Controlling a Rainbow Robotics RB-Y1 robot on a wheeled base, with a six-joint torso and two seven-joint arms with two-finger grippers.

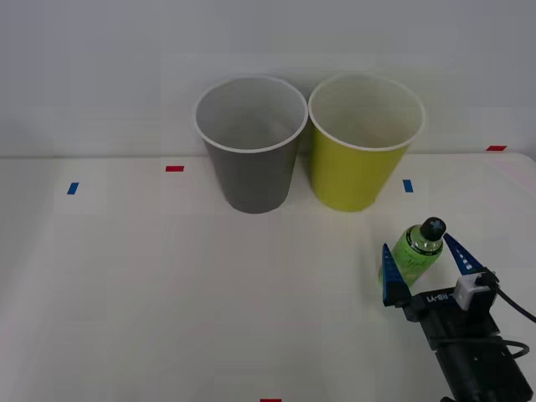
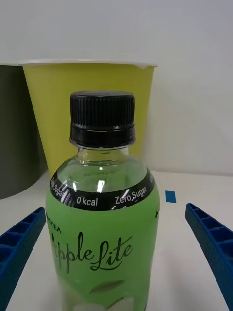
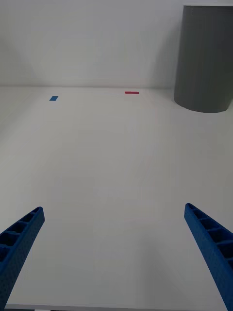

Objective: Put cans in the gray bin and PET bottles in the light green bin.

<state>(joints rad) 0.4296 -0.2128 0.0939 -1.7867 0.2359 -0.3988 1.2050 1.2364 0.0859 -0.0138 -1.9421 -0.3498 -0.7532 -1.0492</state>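
Gray bin [image 1: 251, 159] stands upright at the back of the white table [image 1: 167, 293], rim touching or nearly touching the light green bin [image 1: 364, 146] on its right. Both look pale inside. Left gripper [image 3: 114, 257] hovers low over bare table, its 2 blue fingers spread wide, the gray bin ahead of it. Green bottle [image 1: 417, 249] with black cap [image 2: 102, 118] stands upright near the front of the light green bin. Right gripper [image 1: 425, 266] brackets the bottle — fingers spread, 1 each side, a gap visible at both.
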